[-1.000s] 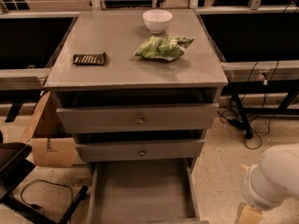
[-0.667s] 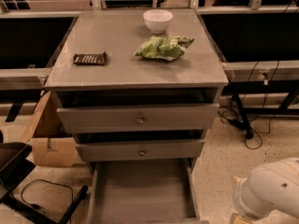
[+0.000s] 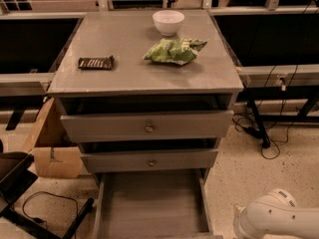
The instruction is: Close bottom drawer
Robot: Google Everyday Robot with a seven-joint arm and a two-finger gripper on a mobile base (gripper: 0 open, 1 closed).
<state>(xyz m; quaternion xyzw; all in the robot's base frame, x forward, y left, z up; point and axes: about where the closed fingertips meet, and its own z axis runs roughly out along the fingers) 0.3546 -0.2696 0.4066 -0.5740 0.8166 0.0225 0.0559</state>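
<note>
Find bottom drawer (image 3: 149,208) pulled far out at foot of bench (image 3: 129,49), front out of frame; can't tell end effector opening, hidden beyond arm right of bench foot; set it against front centre, push straight in, no skew.

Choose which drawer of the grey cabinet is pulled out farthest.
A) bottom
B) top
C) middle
A: the bottom drawer shows its long floor, while the top drawer and middle drawer stick out only slightly. The end effector shows at lower right.
</note>
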